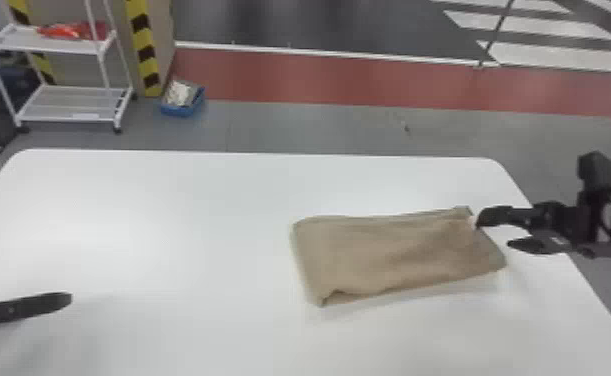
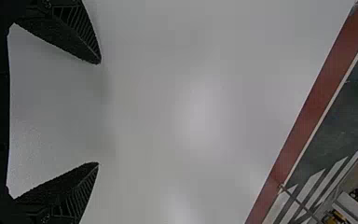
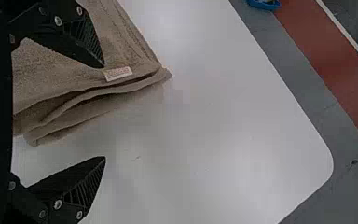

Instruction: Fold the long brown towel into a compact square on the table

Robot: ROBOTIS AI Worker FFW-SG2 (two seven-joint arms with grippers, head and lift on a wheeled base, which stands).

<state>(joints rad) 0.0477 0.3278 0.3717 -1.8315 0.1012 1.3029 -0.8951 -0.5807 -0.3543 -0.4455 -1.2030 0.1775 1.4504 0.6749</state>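
Note:
The brown towel (image 1: 394, 252) lies folded in layers as a long rectangle on the right half of the white table (image 1: 169, 210). At its right end my right gripper (image 1: 500, 232) stands open, one finger at the towel's far right corner. In the right wrist view the right gripper (image 3: 105, 112) has one finger over the towel (image 3: 65, 70) beside a small white label, the other over bare table. My left gripper (image 1: 66, 300) is at the table's left side, well away from the towel. The left wrist view shows the left gripper (image 2: 99, 113) open with nothing between its fingers.
The table's rounded far right corner (image 1: 494, 162) is just beyond the towel and right arm. On the floor past the far edge stand a white wheeled rack (image 1: 74, 117) and a blue bin (image 1: 181, 107).

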